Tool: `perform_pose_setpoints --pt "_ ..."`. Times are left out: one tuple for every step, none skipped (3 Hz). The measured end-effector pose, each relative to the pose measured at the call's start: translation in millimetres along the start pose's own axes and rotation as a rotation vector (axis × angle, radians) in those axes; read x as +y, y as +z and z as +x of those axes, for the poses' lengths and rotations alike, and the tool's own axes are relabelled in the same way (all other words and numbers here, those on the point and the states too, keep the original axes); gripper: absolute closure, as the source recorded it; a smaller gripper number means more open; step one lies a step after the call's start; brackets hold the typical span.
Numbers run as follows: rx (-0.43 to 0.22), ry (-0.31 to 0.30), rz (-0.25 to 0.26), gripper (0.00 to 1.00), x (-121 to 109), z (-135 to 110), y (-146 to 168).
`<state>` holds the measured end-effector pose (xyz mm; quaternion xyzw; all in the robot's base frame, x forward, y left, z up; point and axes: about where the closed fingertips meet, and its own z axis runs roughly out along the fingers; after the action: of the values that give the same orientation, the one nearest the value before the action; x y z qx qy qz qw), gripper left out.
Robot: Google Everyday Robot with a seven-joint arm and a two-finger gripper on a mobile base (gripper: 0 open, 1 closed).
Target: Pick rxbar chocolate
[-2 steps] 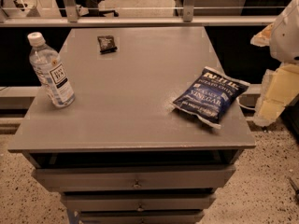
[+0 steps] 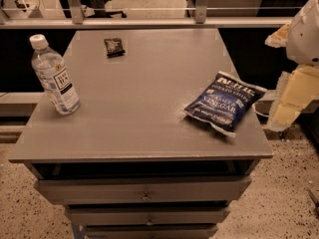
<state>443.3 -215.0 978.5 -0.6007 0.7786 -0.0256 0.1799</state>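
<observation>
The rxbar chocolate (image 2: 114, 47) is a small flat black wrapper lying at the far left-centre of the grey table top (image 2: 144, 98). My gripper (image 2: 290, 97), cream-coloured under a white arm, hangs off the table's right edge, just right of the blue chip bag (image 2: 224, 102) and far from the bar. It holds nothing that I can see.
A clear water bottle (image 2: 53, 75) with a white cap stands upright at the table's left edge. The blue chip bag lies at the right front. A metal rail (image 2: 149, 22) runs behind the table. Drawers (image 2: 144, 193) sit below the top.
</observation>
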Motion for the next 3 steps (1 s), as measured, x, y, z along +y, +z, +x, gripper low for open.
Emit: perform_pose_setpoints --pt "-0.117 -0.025 -0.015 0.00 -26 -39 27" --pt "-0.240 -0.051 -0.029 0.00 -67 -98 68" --pt "-0.422 -0.054 -0.059 0.00 -102 -174 121"
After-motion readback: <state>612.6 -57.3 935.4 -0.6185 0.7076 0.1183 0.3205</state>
